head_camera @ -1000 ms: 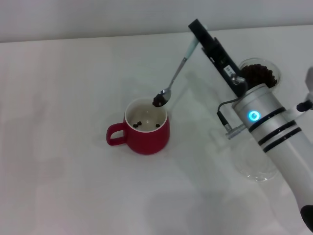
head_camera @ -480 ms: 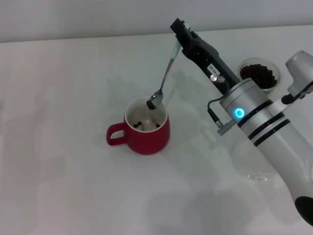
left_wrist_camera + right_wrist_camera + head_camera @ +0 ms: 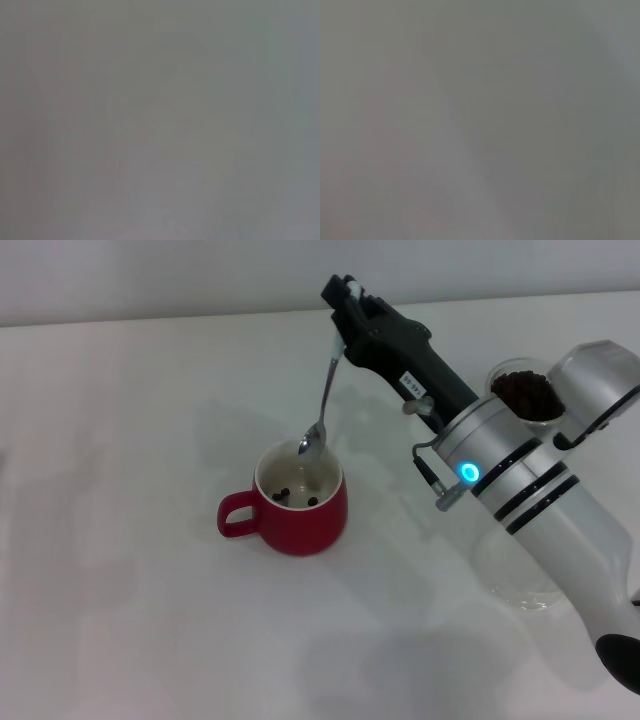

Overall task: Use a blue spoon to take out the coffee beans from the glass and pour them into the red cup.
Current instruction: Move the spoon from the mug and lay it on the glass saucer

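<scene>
A: Where is the right gripper [image 3: 340, 292], and what is it doing?

B: It reaches out over the white surface [image 3: 130, 420], clamped on the pale-blue handle of the small metal-bowled blue spoon [image 3: 322, 400]. The spoon hangs steeply below the gripper, its bowl at the rim of the rounded deep-red cup [image 3: 292, 504], over the white inside.

A: And the coffee beans?

B: A few dark coffee beans [image 3: 290, 494] lie in the cup's bottom. Back along the arm from the gripper stands the small clear glass [image 3: 528, 392], heaped with more dark beans.

A: The left gripper?

B: It is out of sight; both wrist views show only grey blur.
</scene>
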Controlling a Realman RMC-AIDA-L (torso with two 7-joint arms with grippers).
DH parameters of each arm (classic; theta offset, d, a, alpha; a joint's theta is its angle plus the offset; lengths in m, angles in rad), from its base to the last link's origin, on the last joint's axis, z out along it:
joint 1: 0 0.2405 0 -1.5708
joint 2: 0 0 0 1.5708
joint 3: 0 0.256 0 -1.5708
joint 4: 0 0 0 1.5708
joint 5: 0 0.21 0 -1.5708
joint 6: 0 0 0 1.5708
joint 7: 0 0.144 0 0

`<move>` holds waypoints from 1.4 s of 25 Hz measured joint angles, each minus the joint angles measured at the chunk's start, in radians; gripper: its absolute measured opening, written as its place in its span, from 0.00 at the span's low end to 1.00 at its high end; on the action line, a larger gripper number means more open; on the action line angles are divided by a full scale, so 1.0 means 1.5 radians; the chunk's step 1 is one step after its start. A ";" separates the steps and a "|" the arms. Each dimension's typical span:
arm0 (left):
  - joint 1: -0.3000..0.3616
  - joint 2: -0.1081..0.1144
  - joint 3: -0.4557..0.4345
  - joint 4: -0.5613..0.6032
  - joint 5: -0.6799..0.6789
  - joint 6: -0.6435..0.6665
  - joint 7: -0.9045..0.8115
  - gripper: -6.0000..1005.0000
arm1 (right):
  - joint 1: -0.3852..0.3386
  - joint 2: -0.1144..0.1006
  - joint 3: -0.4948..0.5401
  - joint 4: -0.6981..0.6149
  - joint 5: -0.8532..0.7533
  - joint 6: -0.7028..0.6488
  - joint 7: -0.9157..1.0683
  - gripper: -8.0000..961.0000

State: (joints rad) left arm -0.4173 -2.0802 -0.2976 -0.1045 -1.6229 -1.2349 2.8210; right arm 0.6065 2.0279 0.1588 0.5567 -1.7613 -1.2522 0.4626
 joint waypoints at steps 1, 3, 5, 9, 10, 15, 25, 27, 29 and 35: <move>0.000 0.000 0.000 0.000 0.000 0.000 0.000 0.87 | 0.002 0.000 0.000 0.001 -0.005 -0.001 -0.010 0.19; 0.000 -0.001 0.000 0.000 -0.001 0.000 0.000 0.87 | 0.004 0.000 0.003 0.003 -0.017 -0.004 -0.022 0.19; 0.000 -0.001 0.000 0.000 -0.002 0.000 0.000 0.87 | 0.002 0.000 0.008 0.003 -0.025 -0.005 -0.024 0.19; 0.000 -0.001 0.000 -0.001 -0.002 0.000 0.000 0.87 | -0.017 0.000 0.015 -0.003 -0.028 -0.030 0.007 0.19; 0.000 -0.001 0.000 -0.001 -0.003 0.000 0.000 0.87 | -0.027 0.000 0.015 -0.006 -0.027 -0.045 0.019 0.19; 0.000 -0.001 0.000 -0.001 -0.004 0.000 0.000 0.87 | -0.078 -0.003 0.026 -0.028 -0.025 -0.110 0.093 0.19; 0.000 -0.002 0.000 -0.003 -0.004 0.000 -0.001 0.87 | -0.150 -0.003 0.032 -0.035 -0.009 -0.194 0.119 0.19; 0.000 -0.002 0.000 -0.003 -0.004 0.000 -0.002 0.87 | -0.168 -0.003 0.032 -0.035 0.001 -0.206 0.120 0.19; 0.000 -0.002 0.000 -0.003 -0.004 0.000 -0.002 0.87 | -0.186 -0.003 0.028 -0.037 0.014 -0.216 0.120 0.19; 0.000 -0.002 0.000 -0.003 -0.005 0.000 -0.002 0.87 | -0.214 -0.007 -0.036 -0.048 0.096 -0.257 0.123 0.19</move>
State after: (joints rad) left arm -0.4172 -2.0832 -0.2976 -0.1090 -1.6306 -1.2348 2.8176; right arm 0.2859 2.0180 0.1055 0.4842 -1.6174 -1.6372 0.6477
